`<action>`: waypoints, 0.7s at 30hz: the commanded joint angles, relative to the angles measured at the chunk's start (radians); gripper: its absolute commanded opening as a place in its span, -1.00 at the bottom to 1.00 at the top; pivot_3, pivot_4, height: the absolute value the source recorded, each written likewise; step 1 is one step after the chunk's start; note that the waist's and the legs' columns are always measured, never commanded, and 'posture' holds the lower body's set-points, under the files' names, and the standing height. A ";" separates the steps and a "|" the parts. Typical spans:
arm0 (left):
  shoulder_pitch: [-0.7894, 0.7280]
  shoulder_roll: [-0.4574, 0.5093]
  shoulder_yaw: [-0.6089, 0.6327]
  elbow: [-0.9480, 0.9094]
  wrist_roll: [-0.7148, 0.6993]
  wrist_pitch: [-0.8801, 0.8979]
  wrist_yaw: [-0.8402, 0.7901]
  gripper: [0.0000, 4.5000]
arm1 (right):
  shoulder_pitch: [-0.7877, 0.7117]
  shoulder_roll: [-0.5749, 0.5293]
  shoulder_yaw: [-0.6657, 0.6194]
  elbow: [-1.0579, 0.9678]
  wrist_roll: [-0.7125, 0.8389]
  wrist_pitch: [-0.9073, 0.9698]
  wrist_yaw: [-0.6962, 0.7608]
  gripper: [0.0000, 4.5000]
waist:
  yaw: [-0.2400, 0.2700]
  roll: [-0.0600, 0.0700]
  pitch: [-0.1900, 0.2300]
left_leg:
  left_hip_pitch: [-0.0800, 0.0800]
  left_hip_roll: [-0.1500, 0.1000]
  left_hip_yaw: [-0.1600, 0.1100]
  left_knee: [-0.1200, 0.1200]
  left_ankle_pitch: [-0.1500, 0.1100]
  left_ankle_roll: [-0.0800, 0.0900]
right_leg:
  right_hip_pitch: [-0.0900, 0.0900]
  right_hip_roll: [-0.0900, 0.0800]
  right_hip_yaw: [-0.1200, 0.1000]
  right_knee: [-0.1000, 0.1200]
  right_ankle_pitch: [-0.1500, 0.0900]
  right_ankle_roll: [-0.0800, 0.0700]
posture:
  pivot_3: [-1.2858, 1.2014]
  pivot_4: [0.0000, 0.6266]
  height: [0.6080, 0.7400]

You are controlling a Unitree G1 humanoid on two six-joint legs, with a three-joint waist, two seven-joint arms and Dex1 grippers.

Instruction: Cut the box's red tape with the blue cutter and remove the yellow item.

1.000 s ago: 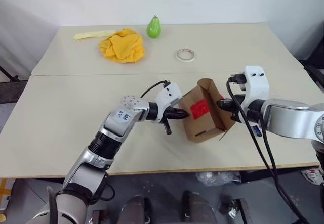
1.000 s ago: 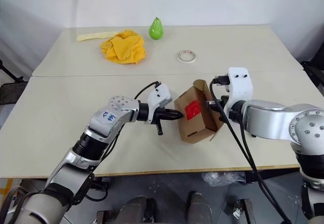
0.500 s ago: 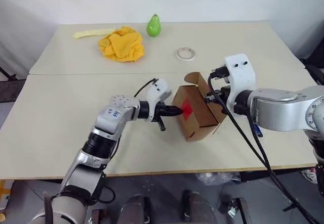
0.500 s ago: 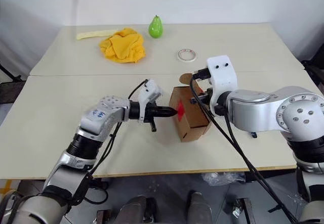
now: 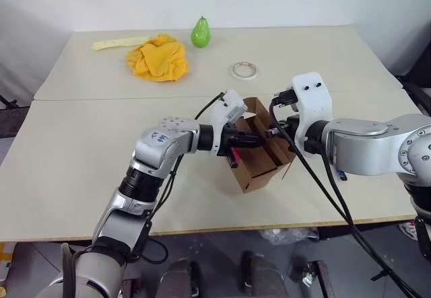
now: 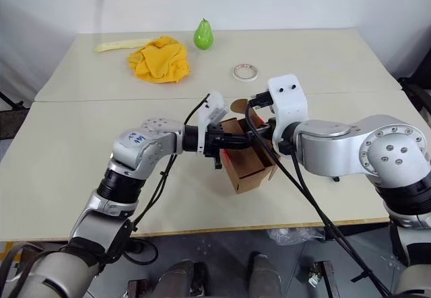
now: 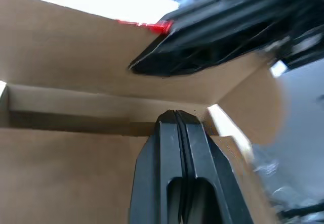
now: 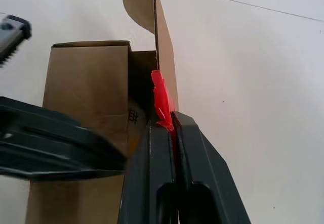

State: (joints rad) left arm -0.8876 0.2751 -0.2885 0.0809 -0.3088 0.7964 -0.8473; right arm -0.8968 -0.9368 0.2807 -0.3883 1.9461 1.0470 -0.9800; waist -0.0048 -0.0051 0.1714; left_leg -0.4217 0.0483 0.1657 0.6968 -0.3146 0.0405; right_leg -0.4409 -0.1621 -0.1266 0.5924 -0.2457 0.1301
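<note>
The box (image 5: 261,171), a small brown carton, is held tilted just above the table with its flaps apart. My right gripper (image 8: 169,117) is shut on the edge of one flap, where a strip of the red tape (image 8: 160,98) sticks up. My left gripper (image 7: 174,114) is shut with nothing in it, and its fingers (image 5: 246,140) reach in between the flaps from the left. Another bit of red tape (image 5: 234,155) shows below them. A short dark-blue piece, which may be the blue cutter (image 5: 341,174), peeks out under my right forearm. The yellow item is hidden.
At the back of the table lie a yellow-orange cloth heap (image 5: 159,58), a pale yellow strip (image 5: 120,42), a green pear (image 5: 200,32) and a white tape roll (image 5: 244,70). Cables hang from my right wrist across the table's front edge (image 5: 283,225).
The right gripper has turned the box and shifted it left. The left gripper has risen from the red taped face and pushed its shut fingers in between the flaps.
</note>
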 commanded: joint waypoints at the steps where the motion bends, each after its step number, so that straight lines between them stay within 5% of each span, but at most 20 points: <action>1: -0.005 0.033 -0.056 0.011 0.066 -0.096 -0.033 -1.00 | 0.013 -0.002 0.014 -0.034 0.026 -0.007 -0.005 -0.98 | 0.001 0.000 0.000 | 0.000 0.000 0.000 0.000 0.000 0.000 | 0.000 0.000 0.000 0.000 0.000 0.000 | 0.03 -0.52 1.00; 12: 0.020 0.211 -0.170 0.044 0.223 -0.240 -0.116 -1.00 | 0.061 -0.105 -0.039 -0.053 0.026 -0.020 0.037 -0.98 | -0.001 0.000 0.000 | 0.002 0.001 0.002 0.001 0.000 0.000 | 0.000 0.000 0.002 0.001 0.001 -0.002 | 0.03 -0.52 1.00; 21: 0.071 0.294 -0.185 -0.076 0.246 -0.172 -0.153 -1.00 | 0.134 -0.142 -0.075 -0.027 0.026 -0.025 0.071 -0.98 | 0.000 -0.001 -0.001 | 0.006 0.003 0.004 0.001 0.000 0.000 | 0.000 0.000 0.006 0.001 0.001 -0.003 | 0.03 -0.52 1.00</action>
State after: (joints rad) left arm -0.8740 0.5274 -0.4290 -0.0133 -0.1126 0.5449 -0.9816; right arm -0.7867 -1.0589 0.2421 -0.4024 1.9539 1.0264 -0.9082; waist -0.0045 -0.0057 0.1708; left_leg -0.4157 0.0513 0.1699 0.6977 -0.3142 0.0407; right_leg -0.4405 -0.1622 -0.1206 0.5930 -0.2452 0.1270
